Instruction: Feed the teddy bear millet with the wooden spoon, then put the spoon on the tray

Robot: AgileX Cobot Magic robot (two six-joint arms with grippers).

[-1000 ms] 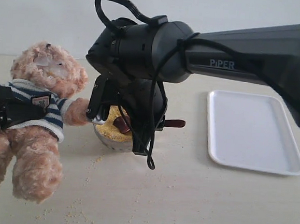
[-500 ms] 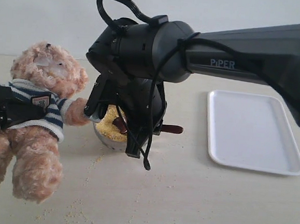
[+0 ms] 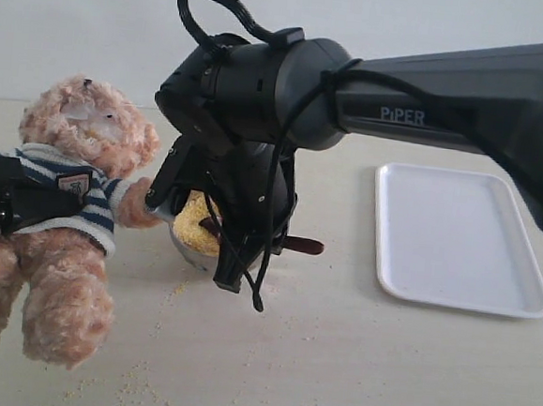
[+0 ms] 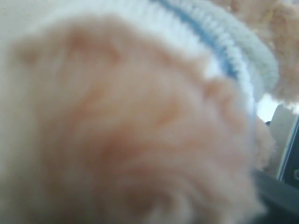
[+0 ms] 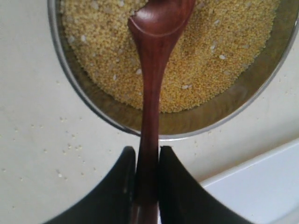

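Beige tabletop [image 3: 353, 360] — millet grains [image 3: 134, 392] scattered — pale wall [image 3: 79, 19].

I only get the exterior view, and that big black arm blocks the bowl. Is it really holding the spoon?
Observer: Yes. In the right wrist view the right gripper is shut on the slim handle of the wooden spoon.
Operator: Is the spoon in the grain?
Observer: Its oval end is over the millet inside the metal bowl, partly cut off by the picture's edge.
Operator: What does the other arm's camera show?
Observer: The left wrist view is filled with blurred fur of the teddy bear and its sweater hem. Nothing else is clear.
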